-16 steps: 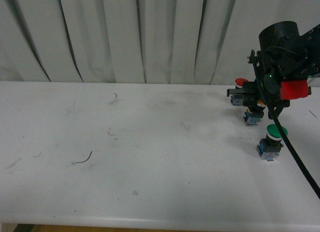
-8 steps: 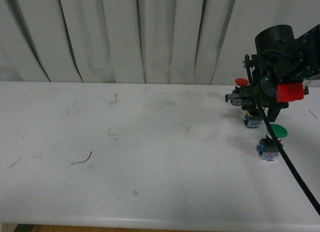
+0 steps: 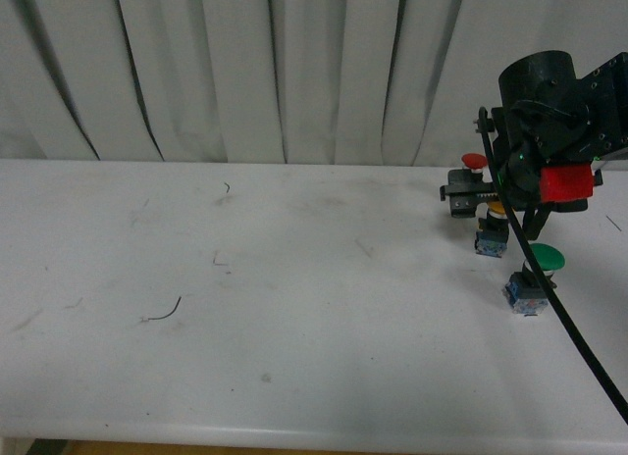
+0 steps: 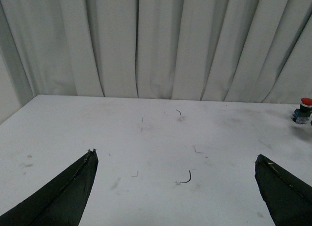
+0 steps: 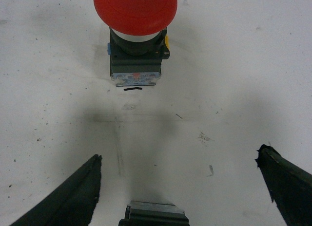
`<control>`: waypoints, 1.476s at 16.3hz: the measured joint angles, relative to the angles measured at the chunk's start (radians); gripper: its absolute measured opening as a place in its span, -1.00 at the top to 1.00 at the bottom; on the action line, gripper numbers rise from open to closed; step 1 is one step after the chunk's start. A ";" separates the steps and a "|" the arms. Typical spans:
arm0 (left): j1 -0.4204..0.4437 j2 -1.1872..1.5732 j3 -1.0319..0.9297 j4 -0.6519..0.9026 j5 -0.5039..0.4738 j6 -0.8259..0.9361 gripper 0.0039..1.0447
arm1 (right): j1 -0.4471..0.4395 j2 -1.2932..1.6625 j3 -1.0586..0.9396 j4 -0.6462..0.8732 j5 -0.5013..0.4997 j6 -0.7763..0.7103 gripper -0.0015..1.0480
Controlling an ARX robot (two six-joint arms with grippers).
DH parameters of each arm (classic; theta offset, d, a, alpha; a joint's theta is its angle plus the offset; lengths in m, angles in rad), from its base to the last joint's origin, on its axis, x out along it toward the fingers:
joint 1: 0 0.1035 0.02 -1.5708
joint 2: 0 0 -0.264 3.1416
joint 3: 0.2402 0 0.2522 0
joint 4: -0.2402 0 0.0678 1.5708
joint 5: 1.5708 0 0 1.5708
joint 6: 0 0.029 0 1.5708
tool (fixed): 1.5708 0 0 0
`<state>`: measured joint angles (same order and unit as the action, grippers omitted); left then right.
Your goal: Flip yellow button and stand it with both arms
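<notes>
white curtains hang behind a scuffed white surface (image 3: 294, 308), and all the action sits at its far right. my right claw (image 5: 180, 187) hangs spread wide over the yellow button (image 3: 492, 231), which seems upright on its blue-grey base, orange cap just peeking out below my black arm. in the right wrist view only the top of its block (image 5: 153, 214) shows, down between my two fingers and not yet touched.

my left claw (image 4: 175, 187) is parked well apart over the bare left half, fingers spread wide too, holding nothing.

now the risks, as i judge them. the red button (image 5: 135, 36) stands just beyond my target, and the green button (image 3: 531, 278) just nearer the front. a closing finger or a swing of my wrist could clip either one and topple it. a pinch off-centre on that little block could squirt it sideways.

room? tight around this cluster. the surface's right edge looks near, so a knocked part might roll off. plenty of open ground lies leftward, toward my other arm.
</notes>
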<state>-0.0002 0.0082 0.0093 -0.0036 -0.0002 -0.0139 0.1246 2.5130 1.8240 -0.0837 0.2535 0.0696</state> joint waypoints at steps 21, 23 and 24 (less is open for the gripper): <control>0.000 0.000 0.000 0.000 0.000 0.000 -0.88 | 0.138 -2.045 -1.611 0.329 0.006 -0.064 0.97; 0.000 0.000 0.000 0.000 0.000 0.000 -0.88 | 0.069 -2.113 -1.659 0.323 -0.053 -0.066 0.96; 0.000 0.000 0.000 0.000 0.000 0.000 -0.88 | 0.043 -2.139 -1.691 0.313 -0.088 -0.066 0.96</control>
<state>-0.0002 0.0082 0.0093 -0.0036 -0.0002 -0.0139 0.1677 0.3737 0.1333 0.2291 0.1658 0.0032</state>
